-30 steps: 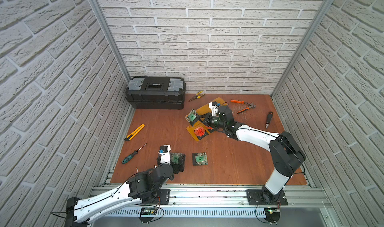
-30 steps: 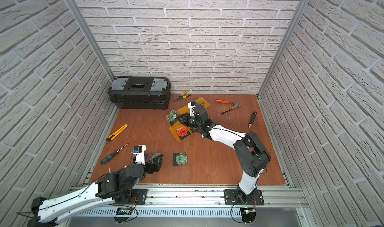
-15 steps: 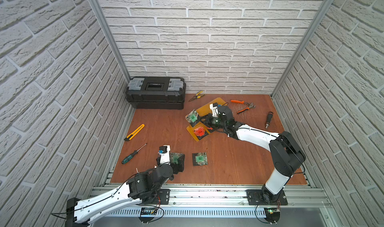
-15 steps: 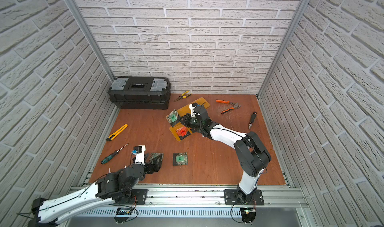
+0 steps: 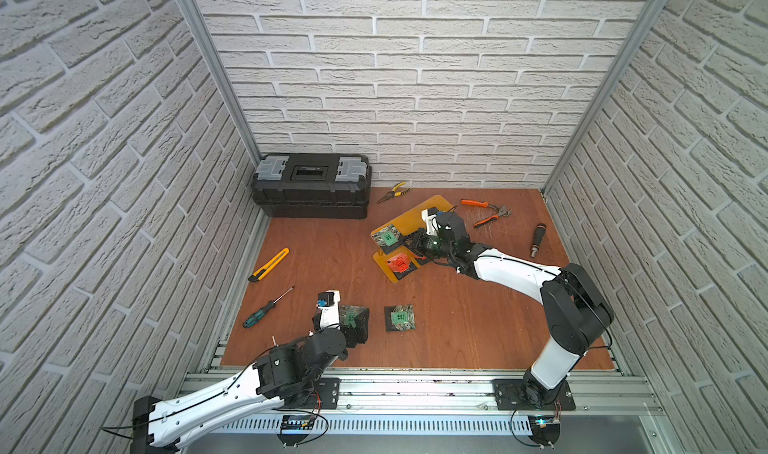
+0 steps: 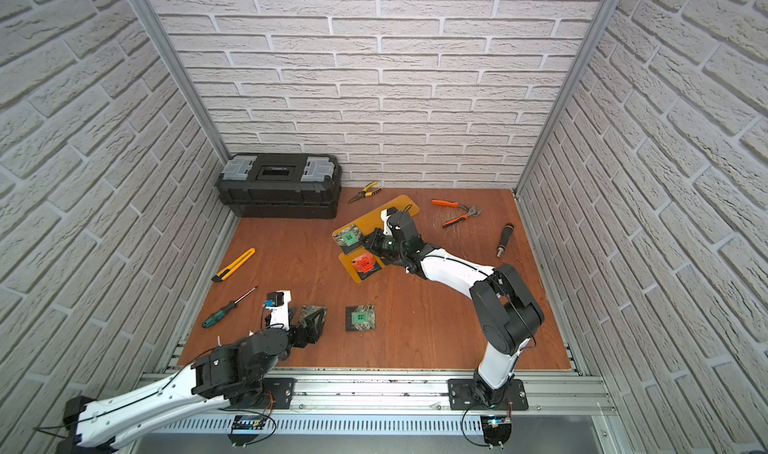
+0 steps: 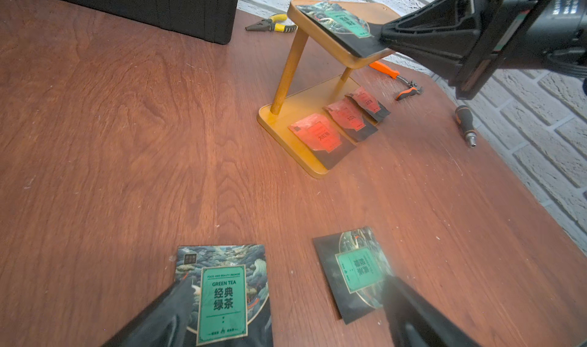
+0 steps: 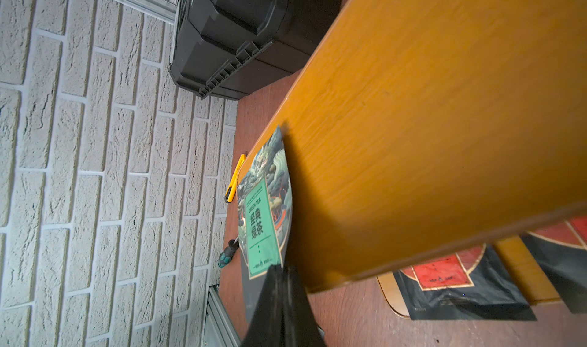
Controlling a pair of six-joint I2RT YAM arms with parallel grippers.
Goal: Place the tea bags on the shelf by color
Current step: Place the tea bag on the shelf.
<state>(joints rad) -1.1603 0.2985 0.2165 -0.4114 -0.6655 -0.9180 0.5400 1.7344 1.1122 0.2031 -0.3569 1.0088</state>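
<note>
The amber two-tier shelf [image 5: 434, 206] stands at the back middle of the table. My right gripper [image 5: 409, 240] is shut on the edge of a green tea bag [image 5: 388, 236] that lies on the top tier [image 8: 428, 123]. Three orange-red tea bags [image 7: 320, 135] lie in a row on the lower tier. Near the front left, my left gripper [image 7: 289, 283] hangs open low over the table. One of its fingers [image 7: 178, 301] overlaps a green tea bag [image 7: 224, 297]. The other overlaps the corner of a second green tea bag [image 7: 359, 270], seen in a top view too [image 5: 400, 317].
A black toolbox [image 5: 311, 186] sits at the back left, with yellow-handled pliers [image 5: 392, 192] beside it. Orange pliers [image 5: 486, 211] and a black driver handle [image 5: 537, 240] lie right of the shelf. A yellow utility knife [image 5: 269, 265] and a green screwdriver [image 5: 266, 308] lie at the left.
The right gripper has lowered the tilted green tea bag flat onto the top tier. The left arm has stayed where it was, still open.
</note>
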